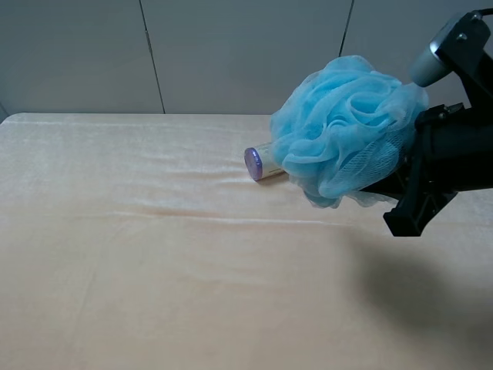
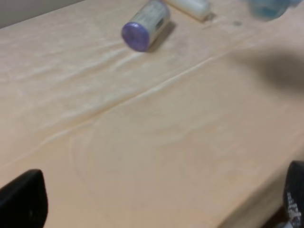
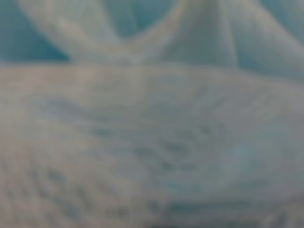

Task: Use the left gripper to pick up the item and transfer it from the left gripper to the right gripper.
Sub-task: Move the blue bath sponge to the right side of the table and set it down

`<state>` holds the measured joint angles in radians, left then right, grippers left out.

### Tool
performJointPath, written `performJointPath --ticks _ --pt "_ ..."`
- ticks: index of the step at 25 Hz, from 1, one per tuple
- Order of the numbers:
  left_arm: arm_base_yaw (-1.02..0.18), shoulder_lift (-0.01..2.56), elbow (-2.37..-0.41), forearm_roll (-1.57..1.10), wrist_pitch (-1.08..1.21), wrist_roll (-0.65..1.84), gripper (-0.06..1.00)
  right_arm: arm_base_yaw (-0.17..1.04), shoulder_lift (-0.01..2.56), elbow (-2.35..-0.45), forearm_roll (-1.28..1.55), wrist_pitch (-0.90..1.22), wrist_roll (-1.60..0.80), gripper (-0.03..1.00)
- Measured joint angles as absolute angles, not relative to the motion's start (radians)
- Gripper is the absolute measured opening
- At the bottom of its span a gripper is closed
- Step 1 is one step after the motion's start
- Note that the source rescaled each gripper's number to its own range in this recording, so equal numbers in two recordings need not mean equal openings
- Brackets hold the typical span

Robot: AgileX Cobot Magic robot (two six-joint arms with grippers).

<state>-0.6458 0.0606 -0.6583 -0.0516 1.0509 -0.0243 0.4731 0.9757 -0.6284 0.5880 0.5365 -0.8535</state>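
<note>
The light-blue mesh pouf (image 1: 347, 131) hangs in the air at the right, above the table. My right gripper (image 1: 400, 193), black with a grey housing, comes in from the right edge and is shut on the pouf's right side; its fingertips are partly buried in the mesh. The right wrist view is filled with blurred blue-white mesh (image 3: 152, 142). My left gripper (image 2: 159, 199) does not show in the exterior view. In the left wrist view its two black fingers (image 2: 23, 202) stand wide apart and empty over the cloth, far from the pouf (image 2: 268, 7).
A cream canister with a purple cap (image 1: 258, 163) lies on its side on the beige tablecloth (image 1: 154, 254), just behind and below the pouf. It also shows in the left wrist view (image 2: 145, 26), with a cream-white tube (image 2: 190, 5) beside it.
</note>
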Motion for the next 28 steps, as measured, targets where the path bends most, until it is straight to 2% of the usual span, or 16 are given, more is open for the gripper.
performJointPath --ticks 7,24,28 --pt "-0.646 -0.006 -0.500 -0.037 1.047 -0.045 1.00 0.473 0.976 -0.628 0.588 0.536 -0.828 0.01" --pt "-0.646 -0.006 -0.496 0.048 1.049 -0.096 1.00 0.473 0.976 -0.628 0.596 0.536 -0.804 0.00" --pt "-0.559 -0.006 -0.496 0.049 1.049 -0.096 1.00 0.473 0.976 -0.628 0.596 0.535 -0.803 0.00"
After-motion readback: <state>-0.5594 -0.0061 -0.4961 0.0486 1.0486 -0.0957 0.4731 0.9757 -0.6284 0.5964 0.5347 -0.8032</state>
